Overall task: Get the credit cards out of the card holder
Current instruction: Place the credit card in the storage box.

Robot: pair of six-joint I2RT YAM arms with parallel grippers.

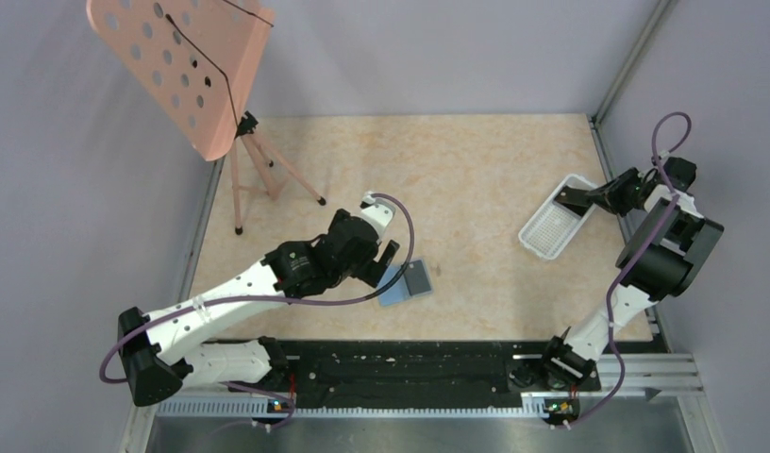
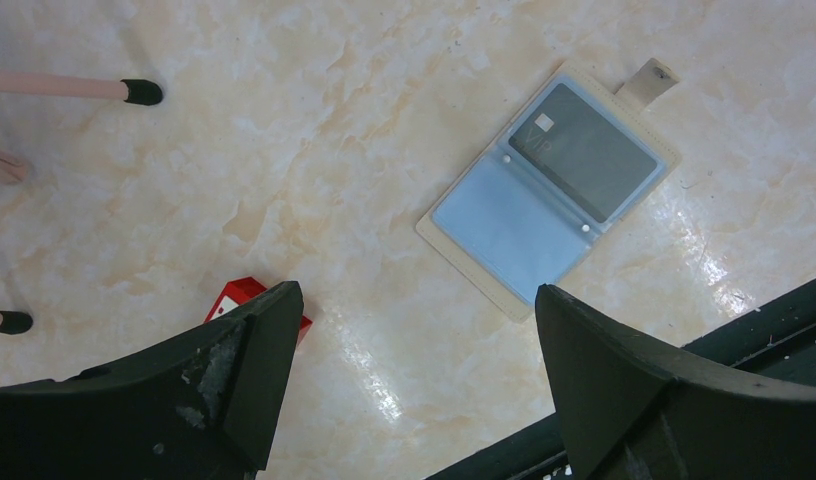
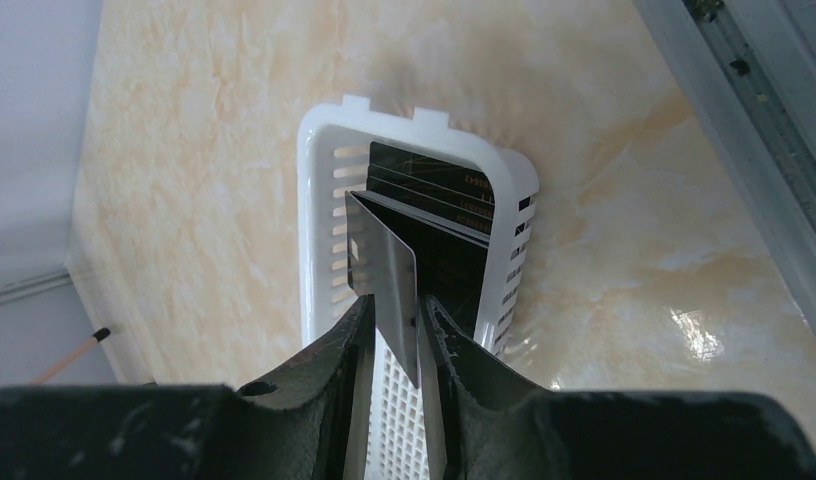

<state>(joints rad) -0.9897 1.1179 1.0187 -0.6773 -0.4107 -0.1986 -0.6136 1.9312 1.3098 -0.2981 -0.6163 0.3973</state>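
The card holder (image 2: pixel 504 225) lies open on the table, light blue inside with a tan rim; it also shows in the top view (image 1: pixel 407 282). One dark credit card (image 2: pixel 584 150) sits in its far panel, and the near panel shows only blue. My left gripper (image 2: pixel 414 350) is open and empty, hovering just short of the holder's near corner. My right gripper (image 3: pixel 396 305) is opening to let go of a grey credit card (image 3: pixel 384 270), on edge above the white tray (image 3: pixel 319 200). Several dark cards (image 3: pixel 434 190) lie stacked in that tray.
A small red-and-white object (image 2: pixel 239 298) lies by my left finger. A pink perforated stand (image 1: pixel 188 66) on tripod legs (image 1: pixel 268 179) stands at the back left. The white tray (image 1: pixel 549 231) sits near the right edge, beside a metal rail (image 3: pixel 744 90). A black strip (image 1: pixel 410 363) runs along the near edge.
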